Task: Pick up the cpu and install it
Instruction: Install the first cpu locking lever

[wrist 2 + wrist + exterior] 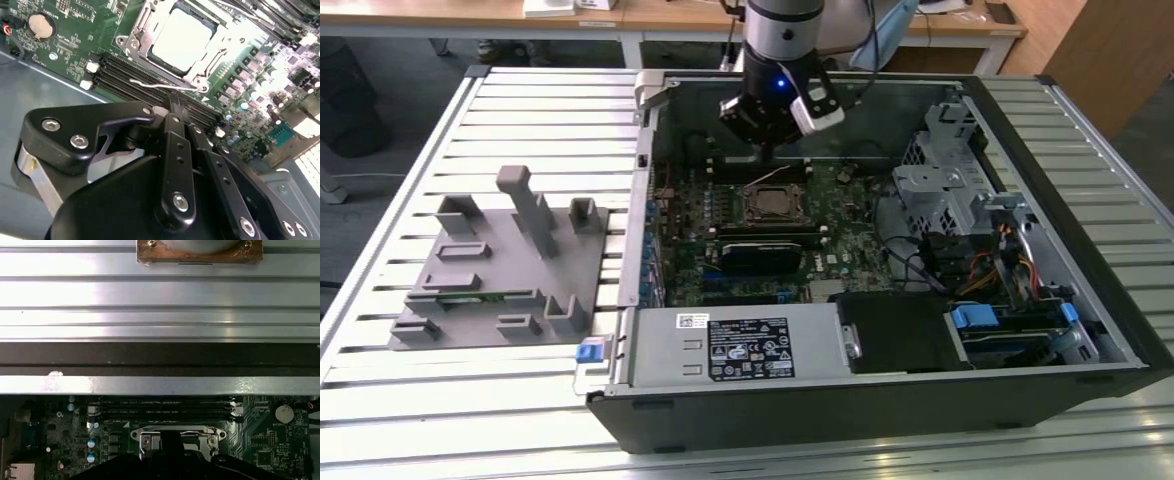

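Observation:
The cpu [181,37], a flat square chip with a shiny silver top, lies in the motherboard socket with the metal socket frame [135,42] around it. In the exterior view the cpu [774,205] sits mid-board inside the open computer case. My gripper [173,106] hangs just above the board beside the socket, over the memory slots, with its black fingers [176,150] pressed together and nothing between them. Its tips are close to the thin wire socket lever [160,86]. In the exterior view my gripper [767,152] is just behind the socket.
A grey parts fixture [507,270] stands on the slatted table at the exterior view's left. Inside the case are a power supply [734,345], a metal drive cage [947,190], black memory slots [125,75] and a coin battery [40,26]. The case wall [160,357] rises close behind the slots.

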Robot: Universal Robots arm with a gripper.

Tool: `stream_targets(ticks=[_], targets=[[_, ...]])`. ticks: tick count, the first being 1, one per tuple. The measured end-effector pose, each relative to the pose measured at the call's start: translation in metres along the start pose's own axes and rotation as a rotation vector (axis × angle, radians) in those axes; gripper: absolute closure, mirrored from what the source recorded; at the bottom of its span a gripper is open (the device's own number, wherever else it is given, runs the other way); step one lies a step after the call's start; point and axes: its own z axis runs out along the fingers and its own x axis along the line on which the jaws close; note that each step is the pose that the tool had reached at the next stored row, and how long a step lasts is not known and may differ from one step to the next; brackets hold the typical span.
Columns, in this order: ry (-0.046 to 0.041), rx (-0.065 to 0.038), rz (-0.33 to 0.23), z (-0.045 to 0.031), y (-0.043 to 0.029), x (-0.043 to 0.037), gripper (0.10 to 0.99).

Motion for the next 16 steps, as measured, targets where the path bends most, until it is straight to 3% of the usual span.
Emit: stream_targets(ticks=[7,16], targets=[[0.0000,0.000,0.000,0.0072,0.0038,-0.0079,0.980],[0.0000,0.000,0.000,0.0128,0.0054,-0.0120,0.980]])
